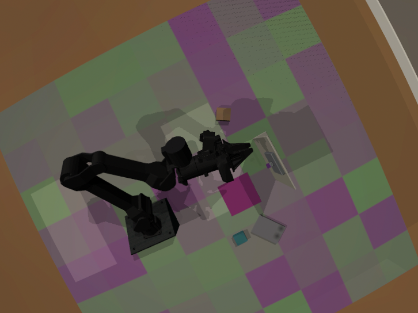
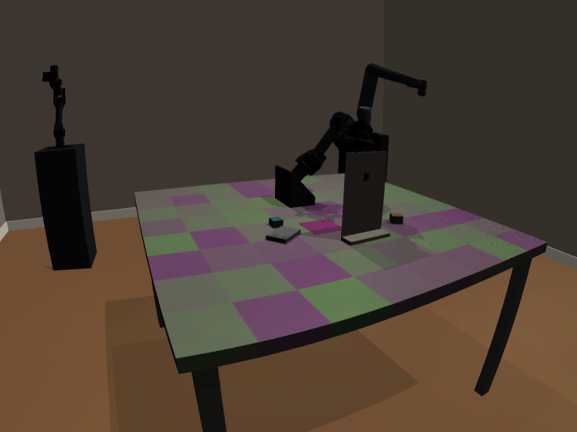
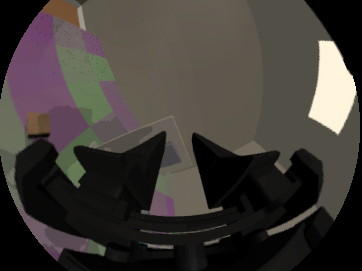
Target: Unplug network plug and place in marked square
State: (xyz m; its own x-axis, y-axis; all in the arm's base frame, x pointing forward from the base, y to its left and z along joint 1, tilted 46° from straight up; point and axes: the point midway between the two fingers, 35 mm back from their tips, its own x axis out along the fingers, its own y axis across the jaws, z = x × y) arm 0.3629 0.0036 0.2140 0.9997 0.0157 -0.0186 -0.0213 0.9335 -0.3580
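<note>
The upright panel (image 1: 261, 140) (image 2: 363, 206) (image 3: 150, 131) stands on the table. A grey socket housing (image 1: 277, 164) (image 3: 173, 155) is on its robot-facing side. The plug (image 1: 268, 165) shows as a small purple piece at the housing in the top view; its tab cannot be made out. In the wrist view the plug is hidden behind a finger. My gripper (image 1: 251, 147) (image 3: 179, 135) is partly open and empty, fingertips pointing at the panel, short of it and toward its brown-block end. The marked square (image 1: 237, 194) (image 2: 319, 226) is magenta and bears nothing.
A brown block (image 1: 223, 113) (image 2: 396, 217) (image 3: 38, 123) lies on the table on one side of the arm. A teal block (image 1: 239, 238) (image 2: 275, 221) and a flat grey box (image 1: 266, 228) (image 2: 283, 234) lie beyond the square on the other side.
</note>
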